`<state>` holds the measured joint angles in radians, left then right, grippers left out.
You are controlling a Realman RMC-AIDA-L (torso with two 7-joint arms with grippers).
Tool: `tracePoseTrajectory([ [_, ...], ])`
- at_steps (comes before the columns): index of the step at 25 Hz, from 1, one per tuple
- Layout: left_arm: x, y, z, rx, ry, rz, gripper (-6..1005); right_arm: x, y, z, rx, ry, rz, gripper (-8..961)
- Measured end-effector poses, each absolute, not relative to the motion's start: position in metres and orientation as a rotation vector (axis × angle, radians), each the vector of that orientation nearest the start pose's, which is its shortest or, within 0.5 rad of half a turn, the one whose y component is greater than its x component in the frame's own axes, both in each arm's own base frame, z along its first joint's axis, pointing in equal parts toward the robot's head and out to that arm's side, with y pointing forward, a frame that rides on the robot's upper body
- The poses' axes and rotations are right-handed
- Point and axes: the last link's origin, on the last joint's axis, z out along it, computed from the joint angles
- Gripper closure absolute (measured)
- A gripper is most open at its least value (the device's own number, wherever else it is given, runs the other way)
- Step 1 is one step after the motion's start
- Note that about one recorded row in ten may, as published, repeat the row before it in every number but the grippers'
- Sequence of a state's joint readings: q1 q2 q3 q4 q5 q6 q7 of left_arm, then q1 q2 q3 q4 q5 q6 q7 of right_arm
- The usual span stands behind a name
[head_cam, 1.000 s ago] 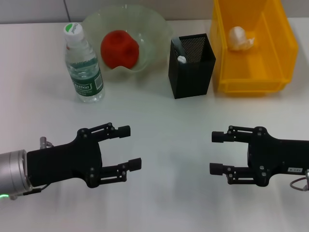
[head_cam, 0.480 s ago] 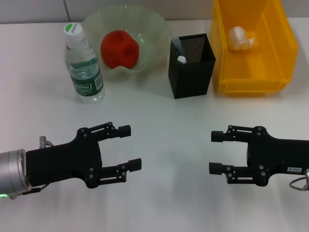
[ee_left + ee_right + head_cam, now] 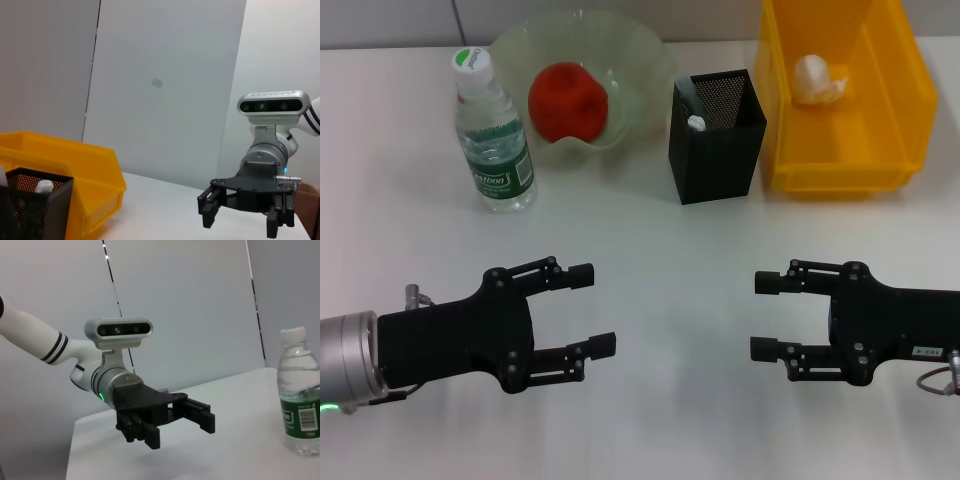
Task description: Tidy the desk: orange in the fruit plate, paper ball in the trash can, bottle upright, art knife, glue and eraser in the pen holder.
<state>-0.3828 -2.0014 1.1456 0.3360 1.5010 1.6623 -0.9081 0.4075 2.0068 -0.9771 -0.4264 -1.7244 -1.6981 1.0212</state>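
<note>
so, white bench (image 3: 650,250) fills the head view. trash can (image 3: 900,120), the yellow bin, sits at upper right of the frame with the paper ball (image 3: 817,80) lying inside its back section. fruit plate (image 3: 640,60), pale green with wavy rim, is at top centre-left and the orange (image 3: 568,101) rests inside it.

left gripper (image 3: 592,308) is at lower left of the head view, over bare bench, released: fingers spread apart, nothing between them. right gripper (image 3: 763,315) is at lower right, mirrored toward it, also released and empty. the two are well apart from each other and from all the task items. each wrist view shows the opposite gripper over the bench with fingers spread.

pen holder (image 3: 717,137), black mesh, stands upright between the fruit plate and the trash can, just beside the bin. a white-tipped item (image 3: 697,123) pokes up at its inner left wall; cannot tell what it is. can't make out other contents through the mesh.

bottle (image 3: 493,135) stands upright at upper left, white cap on top, green label facing the camera, just beside the fruit plate's left edge. right wrist view shows it upright on the bench too.
</note>
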Motion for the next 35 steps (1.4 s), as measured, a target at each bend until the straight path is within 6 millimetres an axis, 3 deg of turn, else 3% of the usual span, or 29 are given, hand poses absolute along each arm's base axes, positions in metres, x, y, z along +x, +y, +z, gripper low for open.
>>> tracePoseTrajectory([
  [35, -0.2846, 0.252, -0.0323, -2.774, -0.373, -0.992, 214, 0.2807, 0.2646, -0.0211, -2.849, 0.386, 0.918, 219],
])
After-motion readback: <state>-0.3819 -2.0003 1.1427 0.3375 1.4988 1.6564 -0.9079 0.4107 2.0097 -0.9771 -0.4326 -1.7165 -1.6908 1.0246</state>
